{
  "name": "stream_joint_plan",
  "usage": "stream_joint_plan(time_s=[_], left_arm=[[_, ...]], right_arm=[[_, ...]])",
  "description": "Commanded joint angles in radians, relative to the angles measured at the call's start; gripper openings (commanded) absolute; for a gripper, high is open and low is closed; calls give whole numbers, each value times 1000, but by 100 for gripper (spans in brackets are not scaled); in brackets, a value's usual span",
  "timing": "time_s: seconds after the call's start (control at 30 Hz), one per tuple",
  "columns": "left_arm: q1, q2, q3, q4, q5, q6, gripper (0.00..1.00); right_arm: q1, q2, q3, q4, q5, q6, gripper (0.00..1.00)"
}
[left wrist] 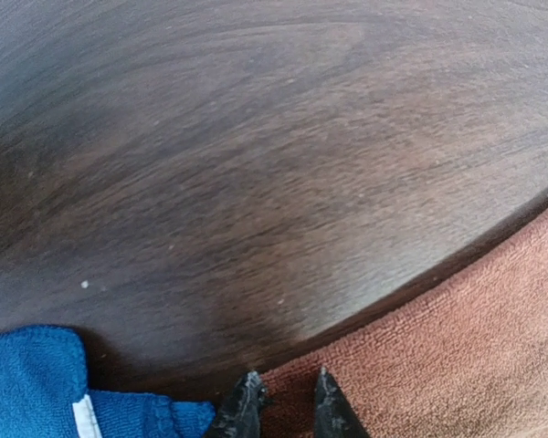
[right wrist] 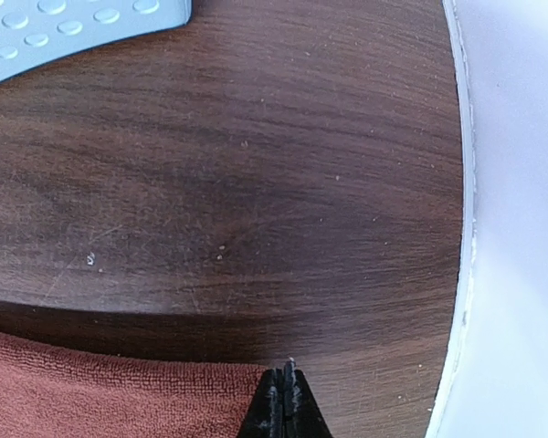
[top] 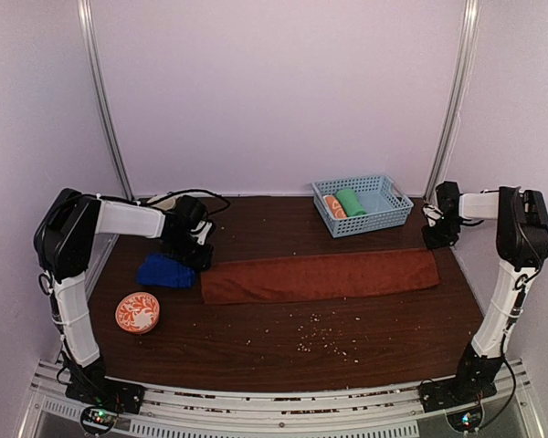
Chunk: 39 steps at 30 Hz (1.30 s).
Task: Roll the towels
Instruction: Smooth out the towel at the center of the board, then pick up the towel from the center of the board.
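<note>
R gripper [right wrist: 284,379] together by rust towel [top: 320,276]; L gripper [left wrist: 287,383] tips cropped, grip unclear.

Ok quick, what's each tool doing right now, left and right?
Left tool: slightly apart at the rust-brown towel's corner; grip cannot be told.
Right tool: shut at its other end.

Of the left claw [left wrist: 286,381] only the tips show; the bottom edge cuts the rest. Left of it the blue towel [left wrist: 27,383] is cropped, right of it the brown towel [left wrist: 457,347]. Whether the right claw [right wrist: 286,376] pinches that towel's corner cannot be told. Up-left of it, the basket [right wrist: 64,27] is cropped.
</note>
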Motion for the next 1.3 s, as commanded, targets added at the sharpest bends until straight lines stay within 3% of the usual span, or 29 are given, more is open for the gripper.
stream_joint_plan(time_s=[0.0,0.17,0.33,1.2,1.27], left_arm=[[15,-46,-31,20,-39,-50,21],[13,-67,-33,48,40,-38,26],[13,-91,-36,50,50,-29,29],[12,-97,-45,43,38,-30,31],[12,-102,-41,42,33,-29,31]], right_arm=[[5,5,4,34,20,24,1],[4,-55,-29,14,-55,40,22],[-13,-109,-64,-42,-133,42,34],[-9,34,-122,-109,-86,19,42],[-8,47,-124,-109,-74,15,32]])
